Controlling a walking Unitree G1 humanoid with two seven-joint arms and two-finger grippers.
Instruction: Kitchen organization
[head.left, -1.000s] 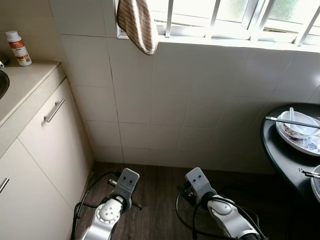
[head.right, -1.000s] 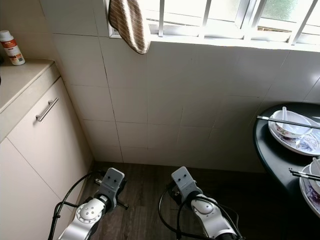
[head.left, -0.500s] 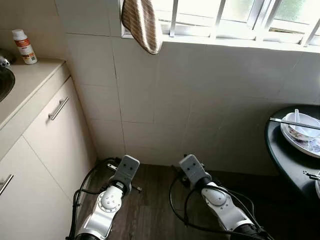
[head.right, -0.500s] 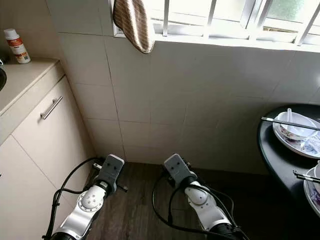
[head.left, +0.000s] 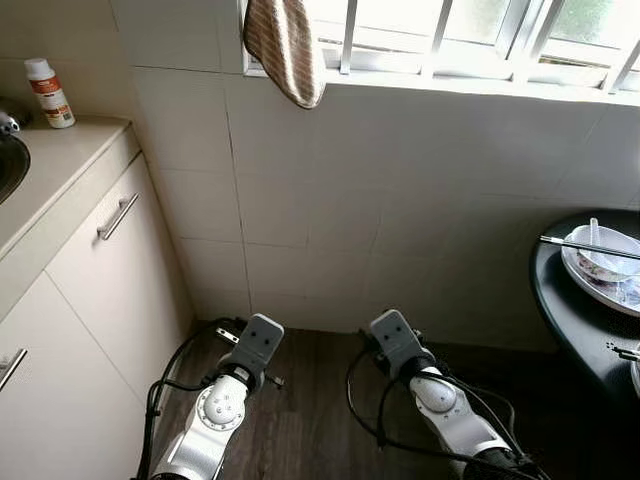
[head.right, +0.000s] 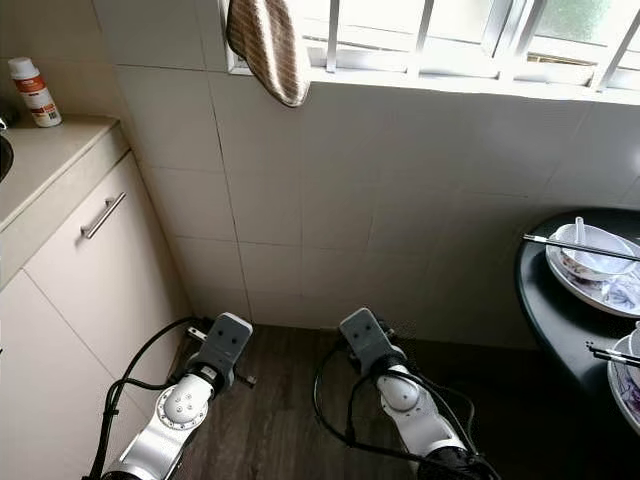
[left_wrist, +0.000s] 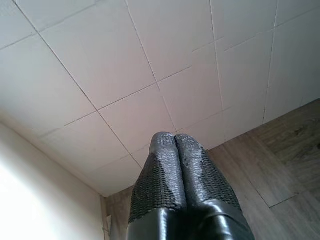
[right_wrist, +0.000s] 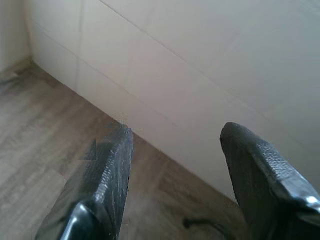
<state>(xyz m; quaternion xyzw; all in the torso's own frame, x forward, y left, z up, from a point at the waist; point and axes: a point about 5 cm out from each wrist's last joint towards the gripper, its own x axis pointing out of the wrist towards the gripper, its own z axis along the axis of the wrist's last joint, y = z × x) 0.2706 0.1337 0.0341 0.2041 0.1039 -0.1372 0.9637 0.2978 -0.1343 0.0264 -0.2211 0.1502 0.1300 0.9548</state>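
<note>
Dishes: white patterned bowl with a spoon (head.left: 606, 252) and metal chopsticks (head.left: 590, 246) laid across it, on a patterned plate (head.right: 588, 283) on the round black table surface (head.left: 560, 310) at far right, well apart from both pincers.
Beige counter surface (head.left: 55, 160): far left, carrying a small white bottle with a red label (head.left: 49, 93) near the wall; cream cabinet doors with metal bar handles (head.left: 117, 216) below.
Striped brown cloth (head.left: 285, 45): hangs from the barred window sill above the white tiled wall (head.left: 400, 200).
Left pincer (left_wrist: 176, 150): clenched, fingers pressed together, empty, high over the dark wood floor (head.left: 300, 420).
Right pincer (right_wrist: 175, 160): released, fingers spread, empty, aimed at the foot of the wall.
Risk: judged from here, turning right toward the table in this tight corner could swing an arm into the table edge and jolt the chopsticks off the bowl; loose black cables (head.left: 180, 365) by the arms might snag.
</note>
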